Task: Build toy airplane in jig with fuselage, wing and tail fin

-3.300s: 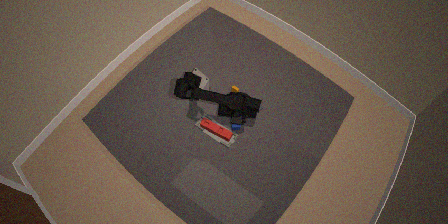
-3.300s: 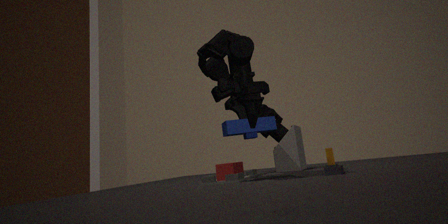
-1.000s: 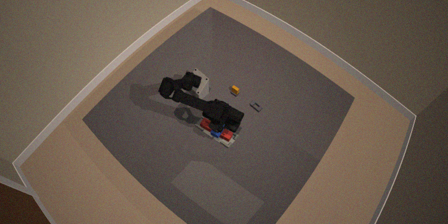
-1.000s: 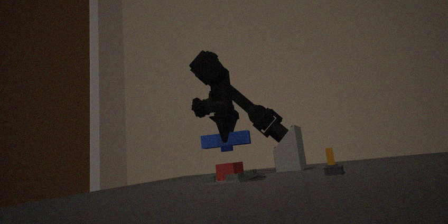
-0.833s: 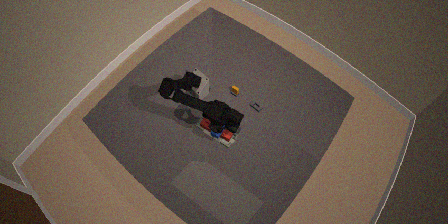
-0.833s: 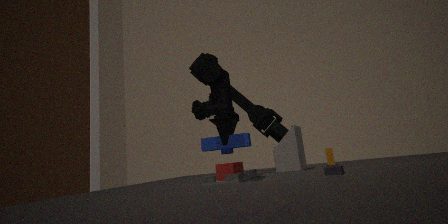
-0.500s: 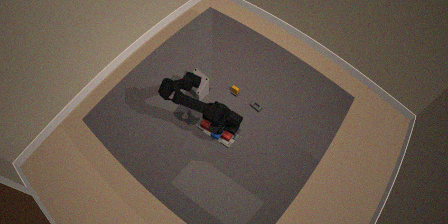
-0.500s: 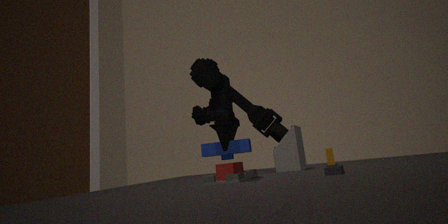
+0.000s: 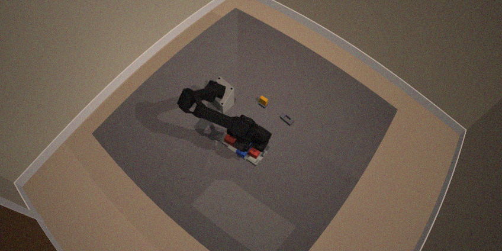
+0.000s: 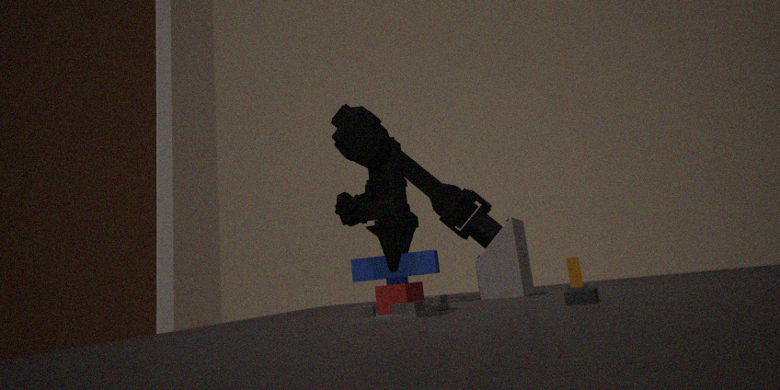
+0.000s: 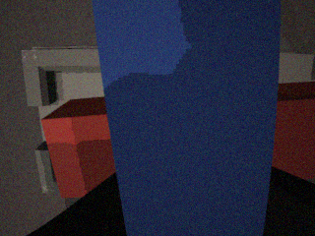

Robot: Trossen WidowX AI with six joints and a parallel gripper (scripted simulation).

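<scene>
The red fuselage [image 9: 254, 153] [image 10: 384, 298] [image 11: 76, 162] lies in the pale grey cradle [image 9: 254, 160] [image 11: 74, 58]; the middle of its top is hidden in the wrist view. My gripper [image 10: 393, 265] [image 11: 187, 173] is shut on the blue wing [image 9: 241, 153] [image 10: 366, 269] [image 11: 192, 123] and holds it crosswise over the fuselage. In the exterior view the wing's tab [image 10: 396, 280] shows between the wing and the fuselage top, its lower end at that top. Whether it has entered the socket cannot be told. The yellow tail fin [image 9: 263, 100] [image 10: 574, 272] stands upright, apart from the fuselage.
A small dark holder [image 9: 286, 119] with a slot lies on the dark mat [image 9: 331, 150], to the right of the tail fin in the top view. The arm's pale base block [image 9: 228, 102] [image 10: 503, 270] stands behind the cradle.
</scene>
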